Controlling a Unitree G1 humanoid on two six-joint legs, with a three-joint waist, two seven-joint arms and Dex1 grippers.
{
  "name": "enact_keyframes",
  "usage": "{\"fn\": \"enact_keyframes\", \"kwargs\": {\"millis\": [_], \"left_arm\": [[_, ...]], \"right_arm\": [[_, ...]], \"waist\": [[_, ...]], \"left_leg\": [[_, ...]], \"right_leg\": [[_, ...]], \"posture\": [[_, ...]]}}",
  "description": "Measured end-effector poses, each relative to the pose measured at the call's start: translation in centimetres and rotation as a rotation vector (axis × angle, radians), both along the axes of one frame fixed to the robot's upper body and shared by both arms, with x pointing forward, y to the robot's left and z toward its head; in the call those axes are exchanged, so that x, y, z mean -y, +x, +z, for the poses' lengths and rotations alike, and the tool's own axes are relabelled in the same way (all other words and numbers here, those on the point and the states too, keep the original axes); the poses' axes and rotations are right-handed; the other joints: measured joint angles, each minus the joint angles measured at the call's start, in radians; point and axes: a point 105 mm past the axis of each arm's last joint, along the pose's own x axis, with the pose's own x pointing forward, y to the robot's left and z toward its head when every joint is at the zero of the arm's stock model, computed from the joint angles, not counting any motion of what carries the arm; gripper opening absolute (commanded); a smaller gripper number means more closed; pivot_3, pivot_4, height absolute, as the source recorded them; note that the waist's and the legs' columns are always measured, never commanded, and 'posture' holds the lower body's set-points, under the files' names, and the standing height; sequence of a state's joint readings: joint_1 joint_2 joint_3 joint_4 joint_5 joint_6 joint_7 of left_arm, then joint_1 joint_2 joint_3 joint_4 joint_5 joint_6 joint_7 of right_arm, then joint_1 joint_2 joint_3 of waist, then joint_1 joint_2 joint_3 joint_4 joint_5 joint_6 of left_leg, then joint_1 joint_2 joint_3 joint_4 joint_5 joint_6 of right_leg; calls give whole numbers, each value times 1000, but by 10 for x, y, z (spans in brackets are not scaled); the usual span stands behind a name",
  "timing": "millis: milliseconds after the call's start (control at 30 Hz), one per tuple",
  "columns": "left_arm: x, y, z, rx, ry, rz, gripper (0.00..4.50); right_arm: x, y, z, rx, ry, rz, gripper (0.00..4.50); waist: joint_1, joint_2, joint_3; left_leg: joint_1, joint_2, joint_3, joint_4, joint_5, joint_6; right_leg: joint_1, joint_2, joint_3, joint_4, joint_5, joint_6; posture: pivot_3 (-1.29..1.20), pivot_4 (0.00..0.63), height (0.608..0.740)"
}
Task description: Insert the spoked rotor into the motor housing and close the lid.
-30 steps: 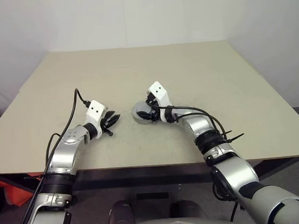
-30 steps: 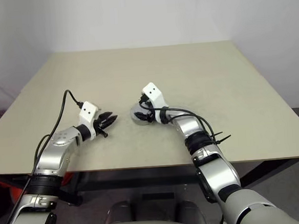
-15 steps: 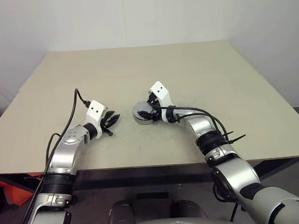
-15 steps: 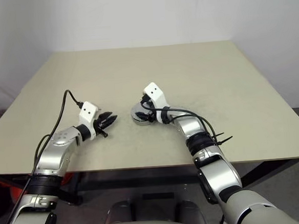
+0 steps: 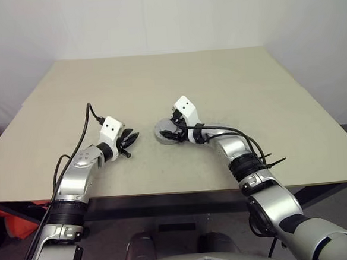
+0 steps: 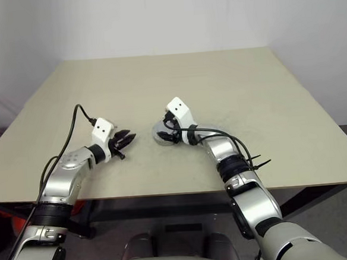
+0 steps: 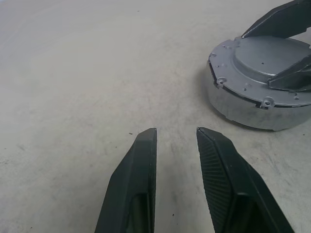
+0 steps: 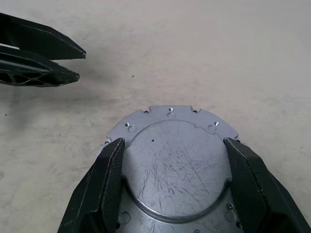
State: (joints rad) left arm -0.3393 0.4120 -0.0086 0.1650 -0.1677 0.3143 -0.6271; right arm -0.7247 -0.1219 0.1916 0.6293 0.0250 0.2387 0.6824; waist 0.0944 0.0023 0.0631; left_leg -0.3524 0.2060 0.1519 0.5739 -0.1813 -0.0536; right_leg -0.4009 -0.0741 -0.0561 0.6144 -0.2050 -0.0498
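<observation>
The motor housing [image 7: 257,104] sits on the tan table [image 5: 218,85], a bit toward the robot's edge and near the middle. The lid [image 8: 172,160] lies flat on top of it, so the housing looks closed. The lid is grey, with little notches and small screw holes round its rim and a raised round middle with fine scratches.

The right gripper [image 8: 172,179] is at the housing. Its jaws stand wide, one on each side of the lid. Each black finger [image 8: 104,184] sits right at the lid's rim. It is too hard to tell if they press on it or just touch it.

The left gripper [image 7: 176,145] hangs low over the bare table, near the housing but apart from it, on the robot's left side of it. Its jaws are a little apart and hold nothing. Only table shows in the narrow gap between its two black fingers [image 7: 141,174]. Their tips point toward the housing.

A black cable [image 5: 82,142] runs along the left arm.
</observation>
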Motion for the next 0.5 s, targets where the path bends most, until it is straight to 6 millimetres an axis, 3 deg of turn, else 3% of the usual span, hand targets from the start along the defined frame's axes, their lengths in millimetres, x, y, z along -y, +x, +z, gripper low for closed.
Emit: {"fn": "enact_keyframes", "kwargs": {"millis": [500], "left_arm": [[3, 0, -2, -21, -26, 10, 1381]], "right_arm": [[-1, 1, -4, -6, -34, -1, 3090]], "waist": [[0, 0, 0]], "left_leg": [[2, 0, 0, 0, 0, 0]], "right_leg": [[2, 0, 0, 0, 0, 0]], "posture": [[0, 0, 740]]}}
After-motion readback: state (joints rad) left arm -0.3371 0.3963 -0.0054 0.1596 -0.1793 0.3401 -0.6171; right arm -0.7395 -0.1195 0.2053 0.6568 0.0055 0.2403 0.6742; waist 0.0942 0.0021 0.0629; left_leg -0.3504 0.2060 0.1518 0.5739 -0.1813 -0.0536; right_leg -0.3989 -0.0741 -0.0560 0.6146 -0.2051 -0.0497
